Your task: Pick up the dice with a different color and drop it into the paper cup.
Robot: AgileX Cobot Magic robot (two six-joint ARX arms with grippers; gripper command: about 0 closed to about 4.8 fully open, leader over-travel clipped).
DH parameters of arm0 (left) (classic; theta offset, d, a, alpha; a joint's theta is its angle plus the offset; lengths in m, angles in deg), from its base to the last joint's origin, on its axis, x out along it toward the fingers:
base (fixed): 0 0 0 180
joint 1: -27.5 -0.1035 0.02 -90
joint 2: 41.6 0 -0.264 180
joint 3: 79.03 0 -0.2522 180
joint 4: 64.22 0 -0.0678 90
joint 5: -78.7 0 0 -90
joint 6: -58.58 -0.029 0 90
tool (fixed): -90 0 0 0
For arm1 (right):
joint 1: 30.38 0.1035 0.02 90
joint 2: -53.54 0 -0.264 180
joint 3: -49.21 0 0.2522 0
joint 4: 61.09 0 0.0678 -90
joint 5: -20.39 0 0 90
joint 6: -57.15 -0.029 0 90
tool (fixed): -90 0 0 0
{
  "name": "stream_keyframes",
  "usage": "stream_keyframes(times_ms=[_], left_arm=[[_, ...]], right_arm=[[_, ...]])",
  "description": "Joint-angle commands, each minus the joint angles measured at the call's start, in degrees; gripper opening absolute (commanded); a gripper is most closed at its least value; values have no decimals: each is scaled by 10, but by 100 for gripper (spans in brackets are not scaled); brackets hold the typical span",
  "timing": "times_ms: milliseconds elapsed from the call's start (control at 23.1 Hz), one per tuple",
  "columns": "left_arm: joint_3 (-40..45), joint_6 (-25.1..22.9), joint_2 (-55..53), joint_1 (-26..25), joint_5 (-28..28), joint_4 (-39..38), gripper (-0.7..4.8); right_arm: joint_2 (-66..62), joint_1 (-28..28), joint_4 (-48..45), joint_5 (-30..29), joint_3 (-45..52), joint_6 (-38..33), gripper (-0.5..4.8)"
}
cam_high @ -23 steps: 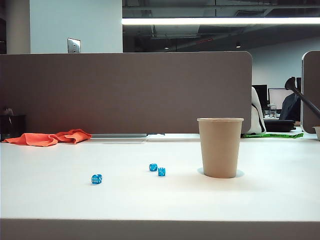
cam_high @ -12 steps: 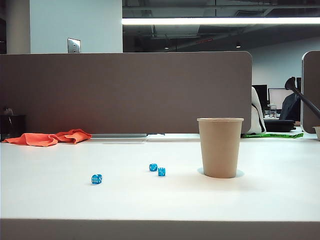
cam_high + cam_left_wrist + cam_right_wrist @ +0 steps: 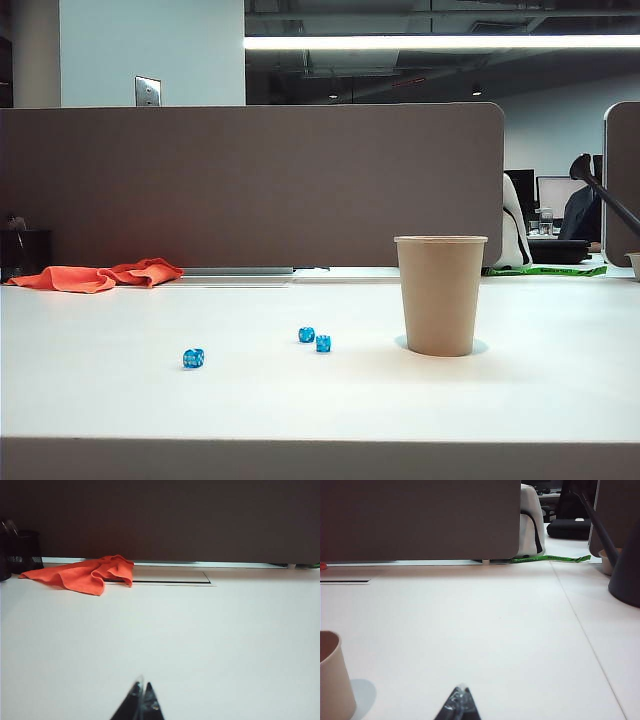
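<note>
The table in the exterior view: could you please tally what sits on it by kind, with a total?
Blue dice: 3
Paper cup: 1
Orange cloth: 1
Orange die: 0 visible
Total: 5
Left end effector and right end effector: both shut, low over bare table.

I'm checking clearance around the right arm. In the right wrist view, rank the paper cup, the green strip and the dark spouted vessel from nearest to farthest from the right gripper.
From the shut right gripper above the table:
1. paper cup, close beside it.
2. dark spouted vessel, across the table seam.
3. green strip, at the table's far edge.
Left gripper: shut, elsewhere.
</note>
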Motion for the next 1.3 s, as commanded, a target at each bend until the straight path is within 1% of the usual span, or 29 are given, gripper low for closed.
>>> stream_keyframes(times_ms=[43,1299], left_arm=[[-2,-1,0,-1,-2,3,-5],[-2,-1,0,-1,-2,3,-5]], right_arm=[[0,0,-5,-1,1,-1,-1],[0,0,3,-1,1,-1,-1]])
